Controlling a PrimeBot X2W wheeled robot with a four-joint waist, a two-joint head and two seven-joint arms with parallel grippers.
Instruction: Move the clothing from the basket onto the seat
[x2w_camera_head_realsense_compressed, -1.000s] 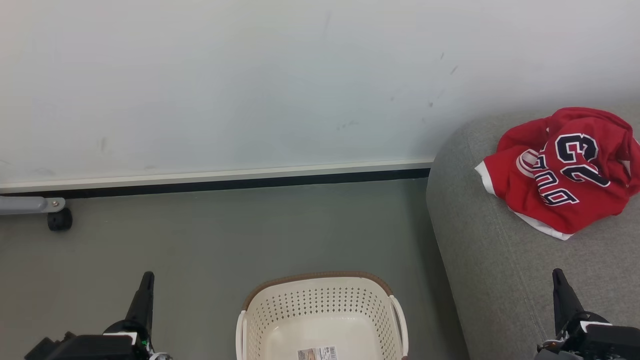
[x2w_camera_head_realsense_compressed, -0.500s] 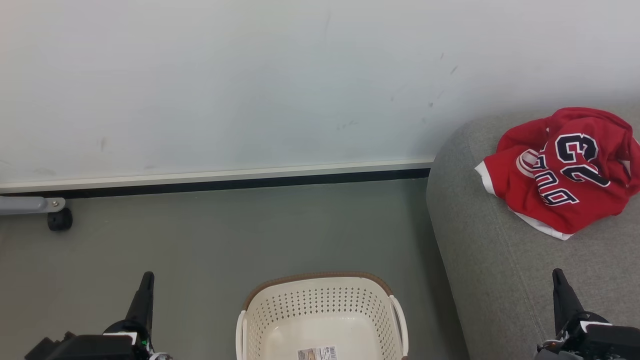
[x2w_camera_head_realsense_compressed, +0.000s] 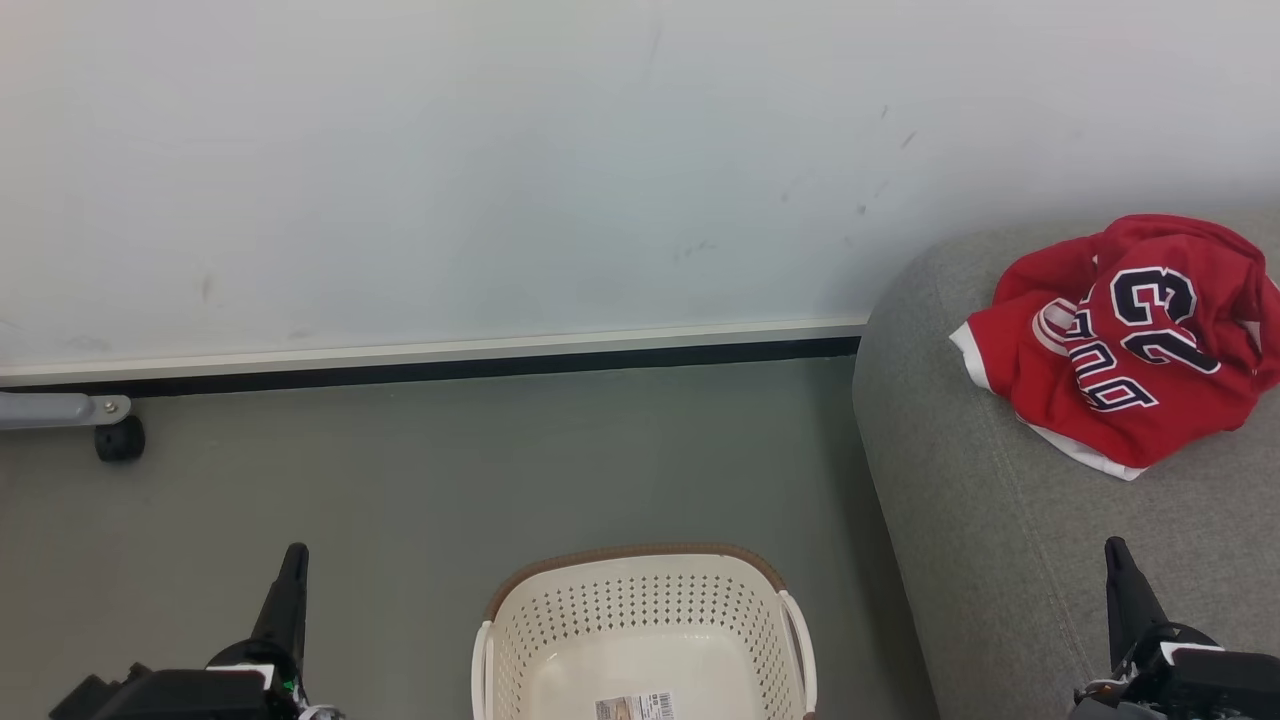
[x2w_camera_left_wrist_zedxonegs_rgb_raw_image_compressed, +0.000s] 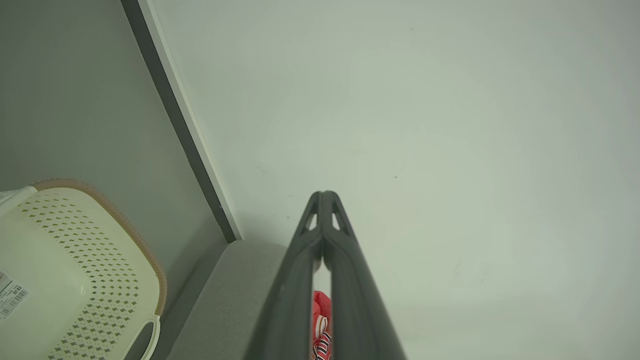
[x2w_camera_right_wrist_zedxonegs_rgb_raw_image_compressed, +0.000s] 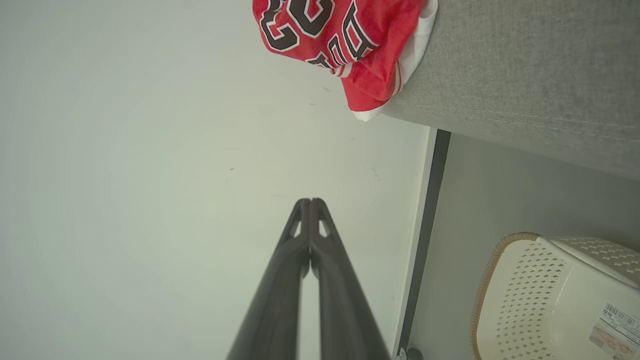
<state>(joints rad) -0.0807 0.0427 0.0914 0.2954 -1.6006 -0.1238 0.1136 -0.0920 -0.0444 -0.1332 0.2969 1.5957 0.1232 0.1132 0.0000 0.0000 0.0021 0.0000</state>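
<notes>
Black caster (x2w_camera_head_realsense_compressed: 119, 440) (on a grey leg (x2w_camera_head_realsense_compressed: 50, 409)) by the scuffed wall (x2w_camera_head_realsense_compressed: 500, 150)

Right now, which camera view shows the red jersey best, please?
The head view: nearly the whole jersey lies on the sofa, its number readable. The right wrist view crops it at the frame's top; the left wrist view gives a red sliver between that arm's fingers.

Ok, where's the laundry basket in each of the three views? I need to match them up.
Head view: basket at the bottom centre, cut by the lower edge, left of the sofa.
Left wrist view: basket at the lower left, cut by the left edge.
Right wrist view: basket in the lower right corner.
Shared landmark: the grey sofa beside it, with the red jersey on top.
</notes>
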